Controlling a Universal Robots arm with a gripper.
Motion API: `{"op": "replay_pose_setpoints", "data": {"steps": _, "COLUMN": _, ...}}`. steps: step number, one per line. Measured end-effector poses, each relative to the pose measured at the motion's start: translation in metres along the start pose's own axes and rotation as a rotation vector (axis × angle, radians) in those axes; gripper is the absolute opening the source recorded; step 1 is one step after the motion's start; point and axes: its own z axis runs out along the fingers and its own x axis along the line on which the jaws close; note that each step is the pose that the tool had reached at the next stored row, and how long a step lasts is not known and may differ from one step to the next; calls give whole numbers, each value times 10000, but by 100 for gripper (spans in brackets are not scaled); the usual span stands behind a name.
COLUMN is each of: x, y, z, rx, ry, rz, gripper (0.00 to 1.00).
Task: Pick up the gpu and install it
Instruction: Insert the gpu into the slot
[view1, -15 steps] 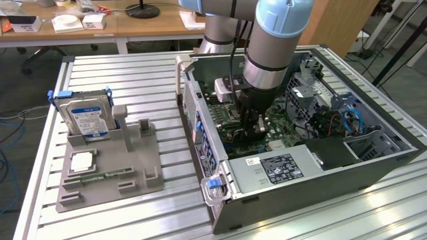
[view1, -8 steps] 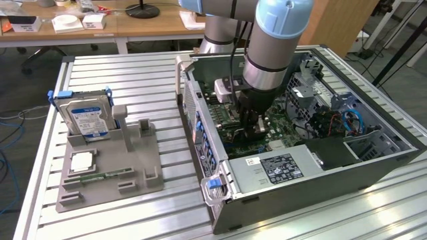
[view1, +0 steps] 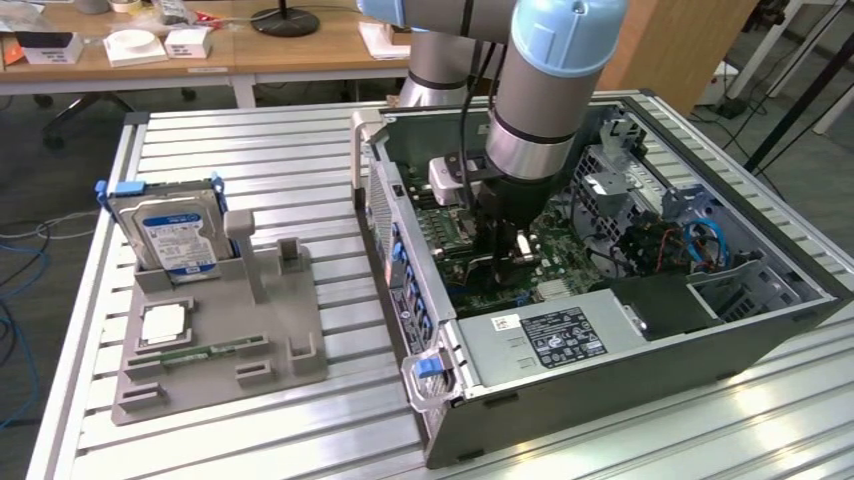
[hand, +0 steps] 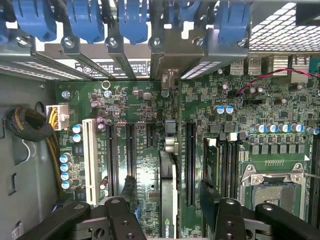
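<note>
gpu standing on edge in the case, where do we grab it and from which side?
Take the gpu by its upper long edge, straight down through the open case side, fingers across its flat faces. It stands on edge on the motherboard, leaving only that thin edge free; the open gripper straddles it there.

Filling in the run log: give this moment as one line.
gripper: open, astride gpu | gpu: upright on edge in motherboard slot, released | case: open

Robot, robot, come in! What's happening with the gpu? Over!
Pincer open, fingers either side of the gpu. Gpu standing on edge in the motherboard slot, inside the computer case. Nothing blocking. Over.
</note>
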Motion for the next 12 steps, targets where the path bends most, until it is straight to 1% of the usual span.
{"op": "replay_pose_setpoints", "data": {"steps": 4, "x": 0, "y": 0, "z": -2, "rx": 0, "ry": 1, "rz": 0, "gripper": 62}}
{"op": "replay_pose_setpoints", "data": {"steps": 7, "x": -1, "y": -1, "z": -25, "rx": 0, "ry": 0, "rz": 0, "gripper": 62}}
{"op": "replay_pose_setpoints", "data": {"steps": 12, "x": -5, "y": -3, "z": -108, "rx": 0, "ry": 0, "rz": 0, "gripper": 62}}
